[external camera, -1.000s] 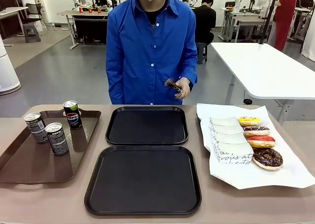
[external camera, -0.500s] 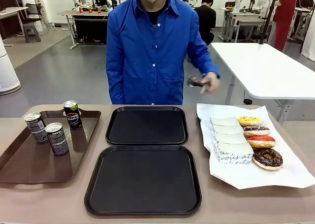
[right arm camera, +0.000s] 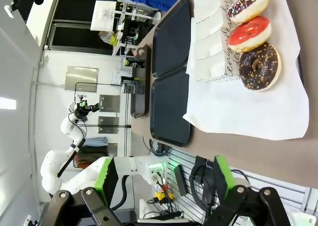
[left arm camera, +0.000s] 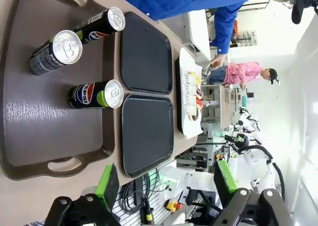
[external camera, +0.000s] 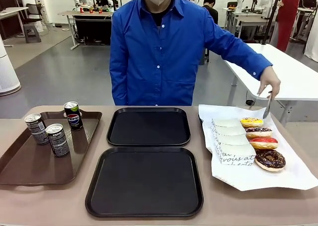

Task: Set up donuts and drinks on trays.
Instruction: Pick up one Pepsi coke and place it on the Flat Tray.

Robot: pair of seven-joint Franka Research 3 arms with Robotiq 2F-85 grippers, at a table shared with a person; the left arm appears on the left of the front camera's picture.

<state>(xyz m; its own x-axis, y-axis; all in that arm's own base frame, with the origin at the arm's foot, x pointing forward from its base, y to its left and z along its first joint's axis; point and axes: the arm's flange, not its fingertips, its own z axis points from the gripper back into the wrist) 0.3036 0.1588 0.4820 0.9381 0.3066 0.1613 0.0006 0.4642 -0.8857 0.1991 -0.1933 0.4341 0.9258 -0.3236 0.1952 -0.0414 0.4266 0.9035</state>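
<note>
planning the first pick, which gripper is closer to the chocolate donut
Right. The right gripper looks down on the chocolate donut close by; the left gripper is over by the brown tray, with both black trays between it and the donut.

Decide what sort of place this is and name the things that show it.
Probably a robotics lab, not a café: green-padded robot fingers aim at the table, a white workbench stands behind in an open grey-floored hall, and the donuts lie staged on paper.
</note>
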